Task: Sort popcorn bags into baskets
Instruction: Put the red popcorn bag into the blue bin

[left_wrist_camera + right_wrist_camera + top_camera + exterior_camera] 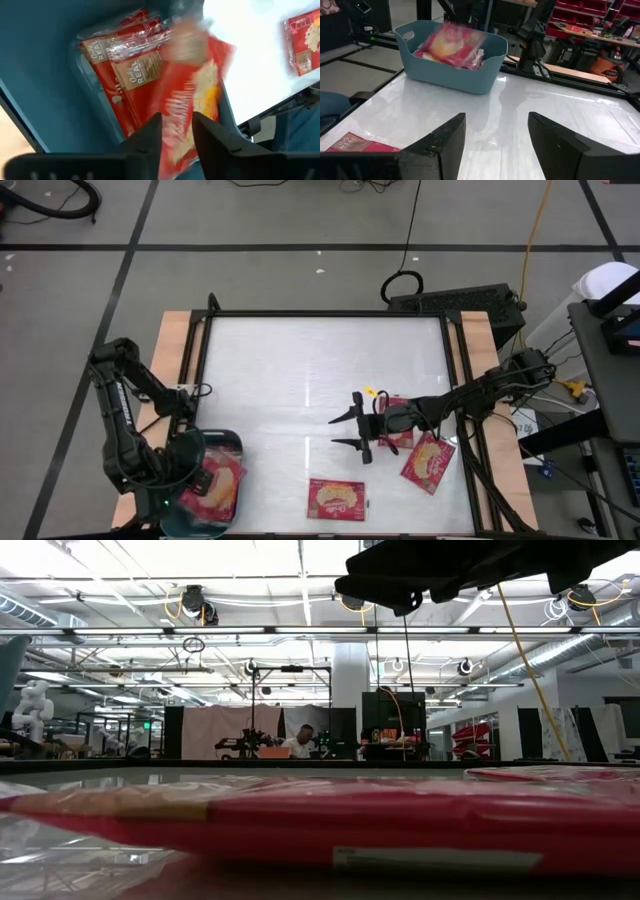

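Popcorn bags (pixel 135 80) lie stacked in the teal basket (pixel 455 75) at the near left corner of the worktop (pixel 300 370), and one more bag (pixel 195 105), blurred, hangs just over that stack between the left end effector's fingers (pixel 145 145). The left end effector (pixel 190 465) sits above the basket with its fingers slightly apart; whether they pinch that bag or have let it go cannot be told. The packets in the basket carry tan bands printed with "REAL" in white letters; smaller print beside it is too blurred to read. Three more bags rest on the worktop: one flat near the front edge (pixel 336 499), one tilted to its right (pixel 428 462), and one (pixel 397 423) partly under the right arm. The right end effector (pixel 357 431) hovers over the middle of the worktop, released, fingers spread wide with nothing between them.

The worktop is glossy white, framed by dark rails with bare wood strips on both sides. Beyond it lies a grey floor crossed by dark lines and cables. In the low view, the room is a workshop with bright ceiling strip lights, monitors, and a seated person far back.
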You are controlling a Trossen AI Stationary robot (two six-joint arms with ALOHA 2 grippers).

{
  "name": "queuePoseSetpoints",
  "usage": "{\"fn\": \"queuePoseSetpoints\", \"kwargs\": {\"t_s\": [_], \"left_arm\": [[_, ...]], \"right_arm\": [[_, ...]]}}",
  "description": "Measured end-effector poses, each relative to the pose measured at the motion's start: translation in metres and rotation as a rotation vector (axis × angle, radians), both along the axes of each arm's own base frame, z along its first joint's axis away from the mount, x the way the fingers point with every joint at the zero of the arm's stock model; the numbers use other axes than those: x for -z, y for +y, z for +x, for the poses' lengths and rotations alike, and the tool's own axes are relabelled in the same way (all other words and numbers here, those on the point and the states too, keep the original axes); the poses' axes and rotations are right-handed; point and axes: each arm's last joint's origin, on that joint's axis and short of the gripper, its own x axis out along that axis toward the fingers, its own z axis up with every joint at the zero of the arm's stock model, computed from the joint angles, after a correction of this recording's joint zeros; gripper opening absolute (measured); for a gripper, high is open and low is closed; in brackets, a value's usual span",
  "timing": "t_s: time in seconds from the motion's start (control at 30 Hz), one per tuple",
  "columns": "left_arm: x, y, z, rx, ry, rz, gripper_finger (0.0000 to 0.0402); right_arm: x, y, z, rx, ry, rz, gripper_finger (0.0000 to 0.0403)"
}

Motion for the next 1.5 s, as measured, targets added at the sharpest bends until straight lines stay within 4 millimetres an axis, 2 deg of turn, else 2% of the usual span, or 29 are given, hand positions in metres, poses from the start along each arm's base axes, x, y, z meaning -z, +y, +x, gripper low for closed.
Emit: {"fn": "queuePoseSetpoints", "kwargs": {"t_s": [0.2,0.33,0.5,0.67,0.8,0.97,1.1,1.27,1.5], "left_arm": [[0.000,0.003,-0.002,0.036,0.009,0.045,0.0120],[-0.001,0.003,0.001,0.160,-0.059,0.100,0.0120],[-0.001,-0.004,0.017,0.344,-0.210,0.158,0.0120],[0.021,-0.019,0.034,0.553,-0.112,0.230,0.0120],[0.040,-0.028,0.042,0.639,-0.021,0.285,0.0120],[0.057,-0.032,0.044,0.674,0.063,0.362,0.0120],[0.063,-0.033,0.036,0.664,0.174,0.347,0.0120],[0.060,-0.032,0.020,0.549,0.255,0.330,0.0120],[0.053,-0.033,0.010,0.528,0.191,0.319,0.0120]], "right_arm": [[0.000,0.000,0.000,0.002,0.001,0.010,0.0205],[0.000,0.001,0.000,-0.018,0.008,0.037,0.0205],[0.001,0.005,-0.002,-0.028,0.014,0.039,0.0205],[0.001,0.006,-0.002,-0.027,0.015,0.053,0.0205],[0.000,0.006,-0.002,-0.025,0.005,0.064,0.0205],[-0.002,0.006,-0.001,-0.025,-0.010,0.070,0.0205],[-0.003,0.006,-0.001,-0.025,-0.019,0.072,0.0205],[-0.003,0.006,-0.001,-0.022,-0.016,0.087,0.0205],[-0.003,0.008,-0.002,-0.022,-0.014,0.106,0.0205]]}}
